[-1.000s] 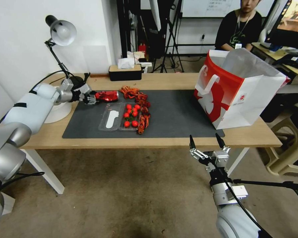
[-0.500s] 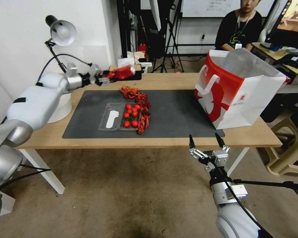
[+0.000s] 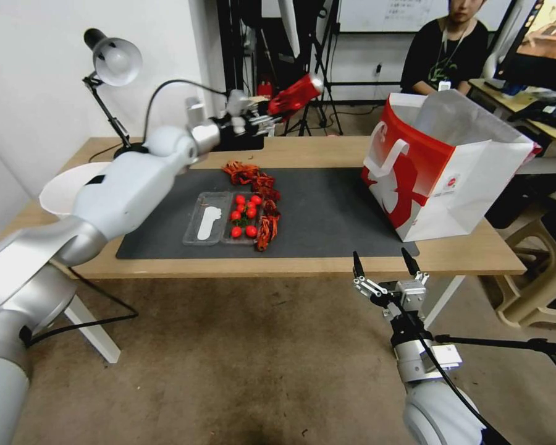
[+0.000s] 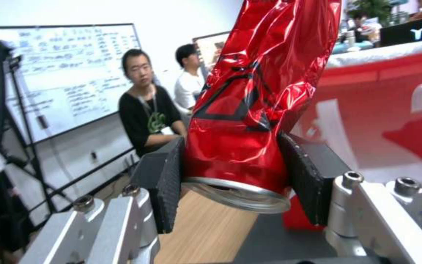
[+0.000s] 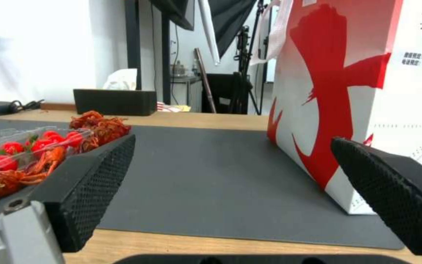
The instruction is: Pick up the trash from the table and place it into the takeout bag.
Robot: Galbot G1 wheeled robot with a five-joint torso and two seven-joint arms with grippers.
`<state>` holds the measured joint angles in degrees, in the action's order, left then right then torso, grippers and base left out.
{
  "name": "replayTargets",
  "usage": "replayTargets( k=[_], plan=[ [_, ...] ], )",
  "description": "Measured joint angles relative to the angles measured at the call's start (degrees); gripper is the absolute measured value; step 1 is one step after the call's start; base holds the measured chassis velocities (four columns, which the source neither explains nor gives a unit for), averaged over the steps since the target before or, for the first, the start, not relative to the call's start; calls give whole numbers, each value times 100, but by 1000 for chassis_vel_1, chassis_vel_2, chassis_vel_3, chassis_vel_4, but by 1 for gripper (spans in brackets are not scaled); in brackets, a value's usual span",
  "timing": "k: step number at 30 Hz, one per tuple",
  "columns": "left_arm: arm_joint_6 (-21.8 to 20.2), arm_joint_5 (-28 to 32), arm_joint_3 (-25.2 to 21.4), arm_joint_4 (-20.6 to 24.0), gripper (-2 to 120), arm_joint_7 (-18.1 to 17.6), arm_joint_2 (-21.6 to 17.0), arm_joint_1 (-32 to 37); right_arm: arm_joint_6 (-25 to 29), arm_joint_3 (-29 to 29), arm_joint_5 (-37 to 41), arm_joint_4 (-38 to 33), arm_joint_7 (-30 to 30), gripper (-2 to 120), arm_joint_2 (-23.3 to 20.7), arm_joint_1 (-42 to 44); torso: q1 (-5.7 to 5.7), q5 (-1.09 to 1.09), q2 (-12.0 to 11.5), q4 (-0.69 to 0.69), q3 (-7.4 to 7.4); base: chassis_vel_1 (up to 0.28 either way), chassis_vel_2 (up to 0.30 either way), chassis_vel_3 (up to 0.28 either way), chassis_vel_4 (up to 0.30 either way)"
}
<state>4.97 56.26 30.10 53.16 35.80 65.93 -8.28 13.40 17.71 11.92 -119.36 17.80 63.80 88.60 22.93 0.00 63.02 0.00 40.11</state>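
Left claw [image 3: 272, 114] has risen bagward, clamped on crushed red can [image 3: 295, 94]; right claw [image 3: 386, 267] gapes.

A mat [image 3: 327, 213] is lying along the middle of the table [image 3: 475, 254]. The bag [image 3: 442, 167] is standing on the mat's right end, partly on the tabletop. A tray of tomatoes [image 3: 225, 217] is sitting on the mat's left half. The left gripper [image 3: 267, 115] is holding the can [image 3: 294, 94] in the air above the table's far edge, left of the bag. The right gripper [image 3: 384, 267] is hanging in front of the table's near edge, before the bag
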Motion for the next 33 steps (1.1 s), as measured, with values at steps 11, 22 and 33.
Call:
replayTargets(
  k=[11, 22, 33],
  plan=[
    [-6, 143, 375, -309, 47, -169, 985, -495, -7, -23, -12, 17, -2, 100, 41, -23, 0, 1, 0, -1, 0, 0, 0, 0, 0],
    [-42, 301, 451, -719, 47, -339, 2094, -913, -13, -12, -18, 13, -2, 100, 55, -20, 0, 2, 0, -1, 0, 0, 0, 0, 0],
    [-22, 346, 804, -1048, 47, -510, 2663, -878, -34, 14, -19, -37, 4, 100, 58, -29, -1, 0, 0, 0, 0, 0, 0, 0, 0]
  ],
)
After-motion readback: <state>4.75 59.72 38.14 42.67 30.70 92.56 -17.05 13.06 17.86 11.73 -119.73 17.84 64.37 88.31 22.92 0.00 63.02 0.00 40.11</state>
